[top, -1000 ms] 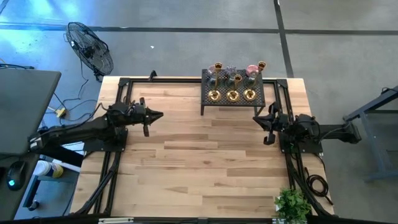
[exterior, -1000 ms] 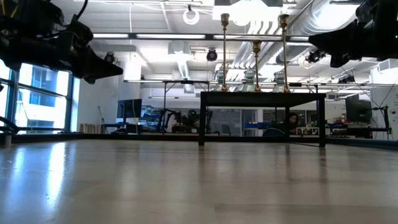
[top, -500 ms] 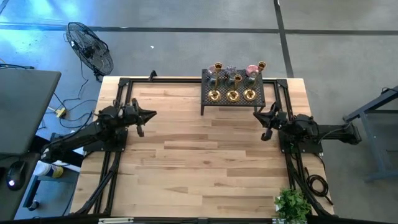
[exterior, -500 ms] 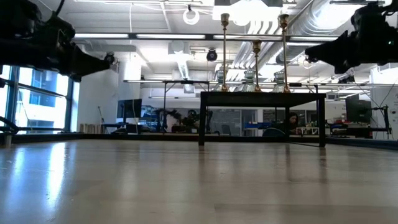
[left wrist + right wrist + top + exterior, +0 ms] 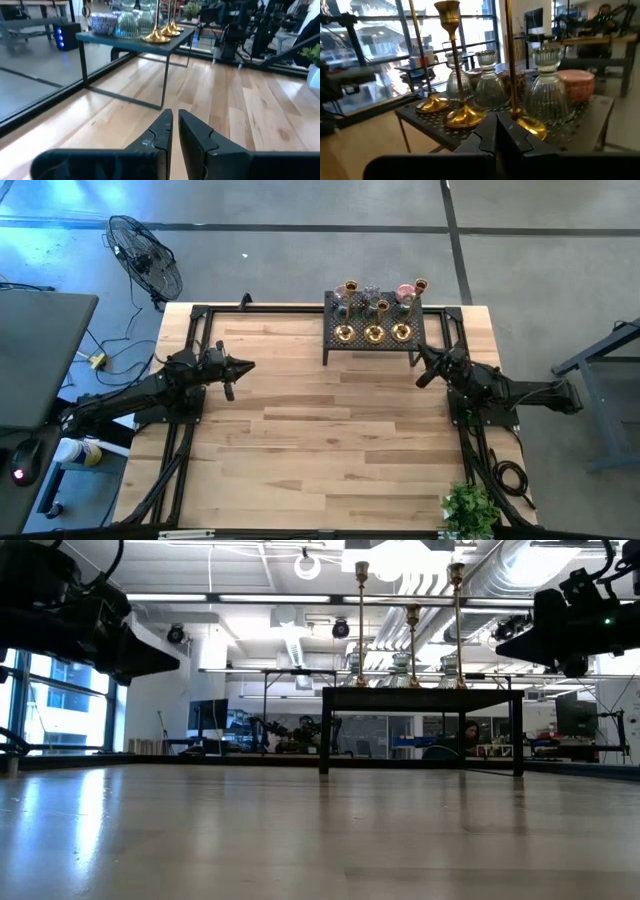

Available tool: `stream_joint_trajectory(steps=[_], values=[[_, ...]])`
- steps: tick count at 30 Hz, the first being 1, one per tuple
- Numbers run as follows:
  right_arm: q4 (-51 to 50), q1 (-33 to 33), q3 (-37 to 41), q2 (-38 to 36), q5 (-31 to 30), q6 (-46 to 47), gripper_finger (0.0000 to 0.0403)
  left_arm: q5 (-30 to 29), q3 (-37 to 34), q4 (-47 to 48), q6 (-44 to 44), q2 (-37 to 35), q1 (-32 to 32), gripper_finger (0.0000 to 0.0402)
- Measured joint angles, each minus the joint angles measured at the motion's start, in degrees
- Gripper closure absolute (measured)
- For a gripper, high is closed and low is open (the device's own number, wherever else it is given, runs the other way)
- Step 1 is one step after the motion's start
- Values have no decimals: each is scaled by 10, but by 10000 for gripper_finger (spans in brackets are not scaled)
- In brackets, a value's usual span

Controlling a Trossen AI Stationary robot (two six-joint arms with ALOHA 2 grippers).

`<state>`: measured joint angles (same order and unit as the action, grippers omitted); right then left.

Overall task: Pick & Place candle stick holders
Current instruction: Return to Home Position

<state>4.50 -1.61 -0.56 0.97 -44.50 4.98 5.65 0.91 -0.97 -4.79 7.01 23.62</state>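
Three brass holders (image 5: 374,333) stand on the rack (image 5: 331,341); left tool (image 5: 175,113) and right tool (image 5: 496,116) are closed, empty.

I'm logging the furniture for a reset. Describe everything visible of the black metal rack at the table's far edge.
The black rack is a low, rectangular stand of dark metal: a flat perforated top on thin straight legs, open underneath. It stands level on the wooden table, right of centre, carrying brass candle holders and ribbed glass cups.

Bright open workshop, grey concrete floor (image 5: 300,250).
A black fan (image 5: 146,256) stands beyond the wooden surface (image 5: 300,430); windows (image 5: 60,705) glow, ducts (image 5: 520,580) overhead.
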Motion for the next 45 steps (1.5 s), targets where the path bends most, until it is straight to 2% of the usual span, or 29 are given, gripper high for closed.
stream_joint_trajectory(steps=[4,11,45], values=[[-2,0,0,1,15,30,403,0,0,0,-1,26,0,373],[-2,0,0,1,28,2,403,-1,0,0,0,53,0,373],[-4,0,0,1,29,1,402,-1,-1,0,0,52,0,373]])
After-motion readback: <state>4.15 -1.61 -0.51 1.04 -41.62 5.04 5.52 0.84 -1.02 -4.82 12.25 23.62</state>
